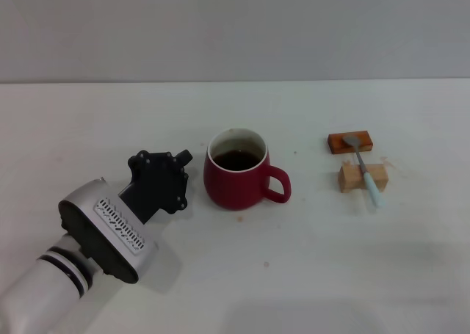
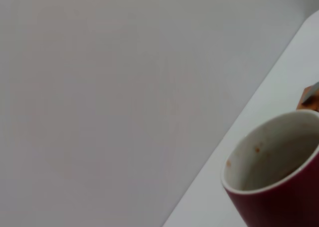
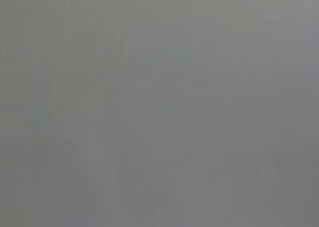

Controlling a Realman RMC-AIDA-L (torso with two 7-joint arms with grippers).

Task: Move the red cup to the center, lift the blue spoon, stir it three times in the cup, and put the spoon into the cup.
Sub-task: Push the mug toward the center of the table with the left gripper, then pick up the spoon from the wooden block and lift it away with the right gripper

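Right now my left claw (image 1: 189, 174) sits low over the tabletop (image 1: 308, 275) just beside the cup (image 1: 236, 169), on the side away from its handle; its fingers are nearly closed. The spoon (image 1: 365, 168) lies across two wooden blocks (image 1: 351, 142), well apart from the cup. My right arm is out of sight.

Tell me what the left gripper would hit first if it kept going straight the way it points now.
Most likely the back wall: the left gripper points across the table past the cup's side toward the wall, with nothing visible between them. Height is hard to judge from the head view.
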